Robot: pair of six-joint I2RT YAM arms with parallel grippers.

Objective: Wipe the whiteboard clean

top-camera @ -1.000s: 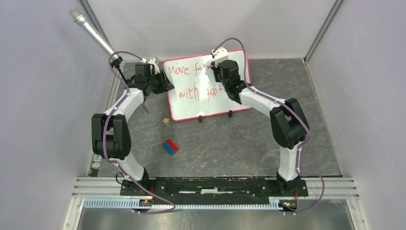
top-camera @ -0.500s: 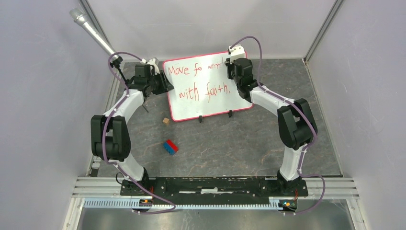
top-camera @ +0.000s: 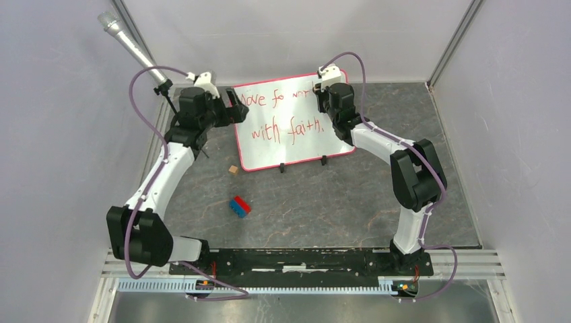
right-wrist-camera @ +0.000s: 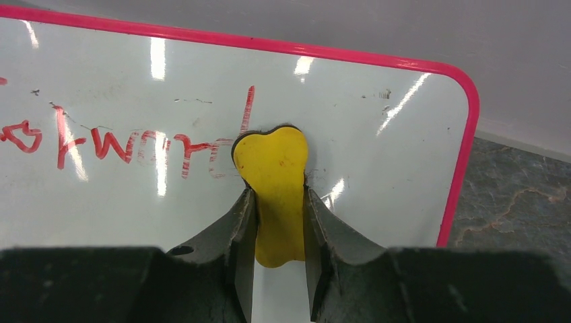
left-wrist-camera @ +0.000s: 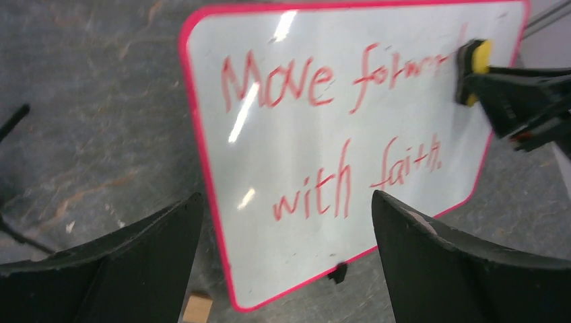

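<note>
The whiteboard (top-camera: 296, 145) lies at the back of the table, pink-rimmed, with red writing in two lines. The end of the top line is smeared faint. My right gripper (top-camera: 322, 87) is at the board's top right, shut on a yellow eraser (right-wrist-camera: 273, 161) pressed flat on the whiteboard (right-wrist-camera: 377, 155). The left wrist view shows the eraser (left-wrist-camera: 479, 57) at the end of the top line. My left gripper (top-camera: 237, 106) hangs open above the board's left edge, holding nothing. Its fingertips (left-wrist-camera: 182, 215) frame the whiteboard (left-wrist-camera: 269, 262) below.
A small wooden cube (top-camera: 233, 169) sits just off the board's near left corner. A red and blue block (top-camera: 240, 206) lies nearer the arms. Black clip feet (top-camera: 282, 167) stand on the board's near edge. A microphone (top-camera: 128, 44) leans at the back left.
My left gripper has opened wide and lifted off the board's left edge. The right gripper slid the eraser rightward along the top line a second ago, then held still.
</note>
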